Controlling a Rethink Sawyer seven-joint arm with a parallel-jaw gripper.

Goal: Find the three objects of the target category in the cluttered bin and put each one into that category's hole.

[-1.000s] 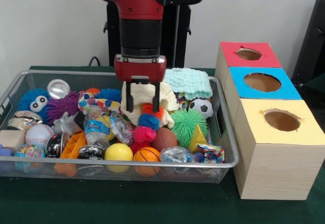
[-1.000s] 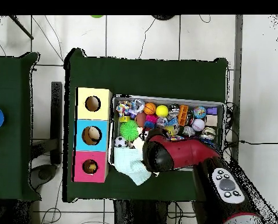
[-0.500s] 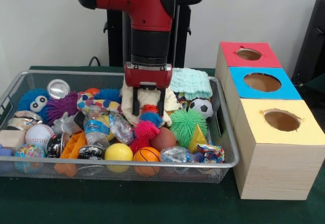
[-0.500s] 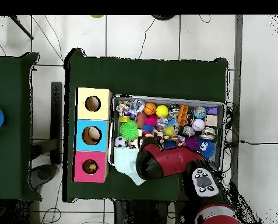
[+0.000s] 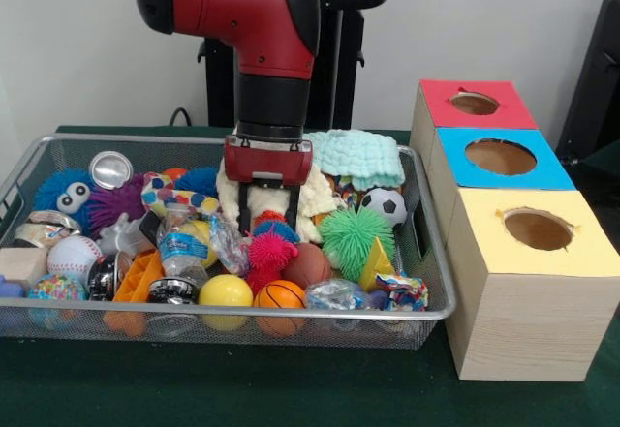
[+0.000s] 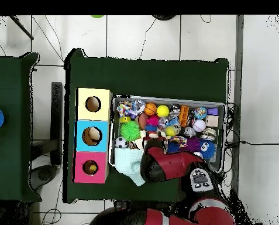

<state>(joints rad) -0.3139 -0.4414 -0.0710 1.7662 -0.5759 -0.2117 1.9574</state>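
Gripper (image 5: 268, 216) lowered into the centre of the wire bin (image 5: 431, 253), black fingers (image 5: 244, 209) spread apart and straddling the cream plush toy (image 5: 315, 199); nothing clamped between them. Fingertips just above the blue spiky ball (image 5: 276, 230) and pink spiky ball (image 5: 272, 251).

Front view only:
- Gripper fingers and their open stance.

Both views (sides as seen from the front):
- Green spiky ball (image 5: 352, 236) just right of the gripper, soccer ball (image 5: 384, 205) behind it, brown ball (image 5: 308, 264) in front.
- Yellow ball (image 5: 226, 291) and small basketball (image 5: 281, 296) against the near wall of the bin.
- Mint knitted cloth (image 5: 358, 158) draped over the far rim.
- Baseball (image 5: 75, 256), crushed bottle (image 5: 182, 243) and blue googly-eyed furry toy (image 5: 66, 193) on the left side.

Overhead view only:
- Arm (image 6: 176, 170) covering the gripper and the bin's middle; finger stance not readable here.
- All three holes seen straight down: yellow box (image 6: 93, 104), blue box (image 6: 92, 136), red box (image 6: 90, 167), in a row beside the bin on the green counter (image 6: 147, 73).
- Something inside the blue and red holes; too small to identify.

Target category not determinable from either view.
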